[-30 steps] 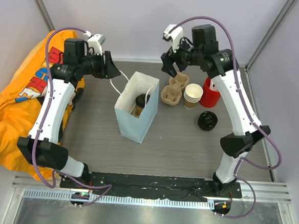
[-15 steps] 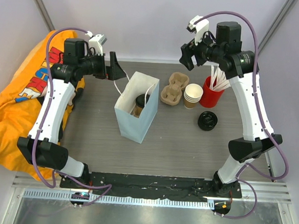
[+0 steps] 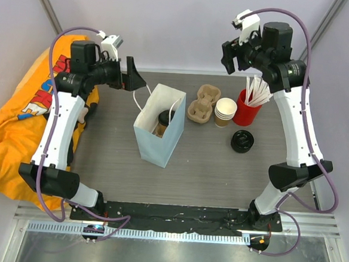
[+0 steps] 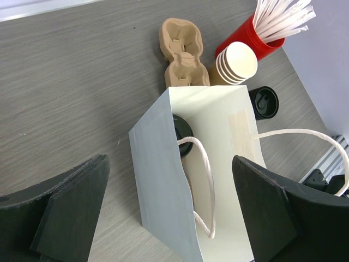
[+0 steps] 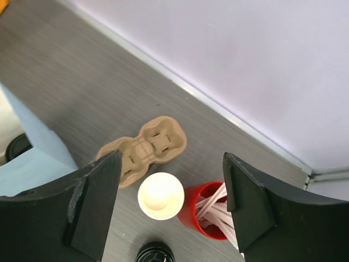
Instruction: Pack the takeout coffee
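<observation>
- I see the coffee (image 3: 163, 120) standing inside the bag (image 3: 152, 142), toward the desk's (image 3: 208, 169) left edge.
- Left gripper (image 3: 135, 78): released, empty, beside the bag.
- Right gripper (image 3: 229, 55): released, empty, above the far edge.

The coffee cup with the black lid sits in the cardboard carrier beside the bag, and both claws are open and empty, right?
Not quite. The lidded coffee cup stands inside the paper bag, not in the cardboard carrier beside it; the top view shows this. The left gripper and right gripper are indeed open and empty.
</observation>
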Robot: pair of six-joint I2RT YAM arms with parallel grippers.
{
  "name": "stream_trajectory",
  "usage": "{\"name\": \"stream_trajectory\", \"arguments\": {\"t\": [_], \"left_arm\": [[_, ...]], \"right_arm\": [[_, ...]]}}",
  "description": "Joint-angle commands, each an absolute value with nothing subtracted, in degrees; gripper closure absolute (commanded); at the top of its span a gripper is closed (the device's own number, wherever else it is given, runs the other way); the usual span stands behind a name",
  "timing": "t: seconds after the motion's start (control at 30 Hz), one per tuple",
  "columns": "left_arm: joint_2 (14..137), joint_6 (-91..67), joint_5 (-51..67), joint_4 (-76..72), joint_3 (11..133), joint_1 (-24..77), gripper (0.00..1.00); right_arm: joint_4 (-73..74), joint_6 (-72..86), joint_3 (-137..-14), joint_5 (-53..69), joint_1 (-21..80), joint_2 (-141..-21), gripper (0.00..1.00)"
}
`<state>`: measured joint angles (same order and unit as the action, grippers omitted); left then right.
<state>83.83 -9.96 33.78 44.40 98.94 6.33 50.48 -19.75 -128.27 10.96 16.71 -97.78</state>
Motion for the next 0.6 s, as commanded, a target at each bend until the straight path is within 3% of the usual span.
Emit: {"name": "stream_trajectory", "arguments": {"t": [0.0,0.23,0.57], "left_arm": [[81.3,-8.4,33.3,45.2,102.2,6.0,0.0],[80.7,-5.7,33.1,47.5,104.6,6.0,0.0],[79.9,-2.9,33.9,49.9,105.5,6.0,0.0]], "right_arm": [[44.0,-17.4,-126.2,2.9,15.9,-93.8,0.22],[40.9,-18.5,-121.4,-5.4,14.0,-92.2,0.32],[36.3,-16.8,-114.5,-1.7,3.7,-95.2,0.39]]}}
